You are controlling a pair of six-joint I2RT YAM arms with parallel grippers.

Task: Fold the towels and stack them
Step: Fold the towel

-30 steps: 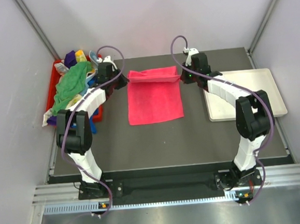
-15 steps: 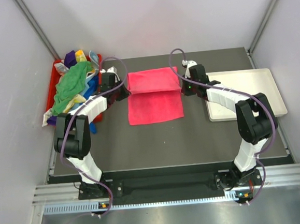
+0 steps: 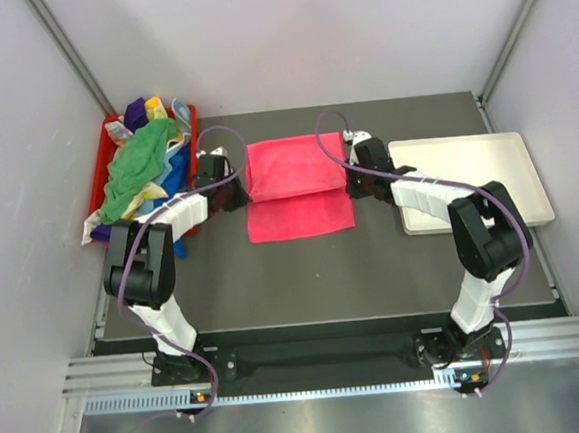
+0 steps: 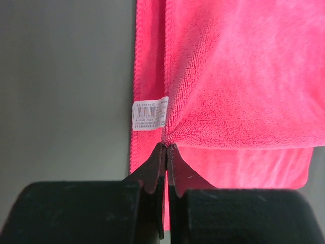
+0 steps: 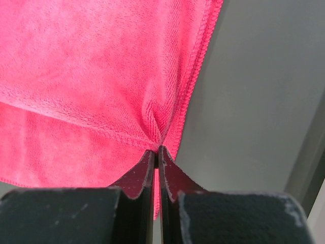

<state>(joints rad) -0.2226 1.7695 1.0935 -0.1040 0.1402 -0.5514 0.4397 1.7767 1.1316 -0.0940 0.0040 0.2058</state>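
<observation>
At the upper left of the top view we see a red plastic bin [image 3: 101, 156] heaped with crumpled towels [image 3: 140, 163] in green, purple, blue and yellow. None of these is folded, so most of the task lies ahead.

Just right of the bin, the left gripper [image 3: 232, 179] hangs low over the dark table [image 3: 324, 274]. In its wrist view the jaws are pressed together on the left corner of the bright pink square terry towel [image 4: 238, 76], right below a small white sewn-in label [image 4: 150, 116].

The pink towel [image 3: 298, 191] lies in the upper middle of the top view, flat on the table between the two arms. Its far part is doubled over onto itself, and the held edge reaches only partway across. A strip of the lower layer shows bare nearer the bottom of the frame. We judge the first fold to be about half made, with the edges not yet matched.

The right gripper [image 3: 354, 171] mirrors the left, its jaws clamped on the towel's right corner [image 5: 91, 66], where the cloth puckers at the tips.

At the right edge sits a white flat rectangular tray [image 3: 464, 143]. We see no finished, folded towel anywhere, so no stack has been started.
</observation>
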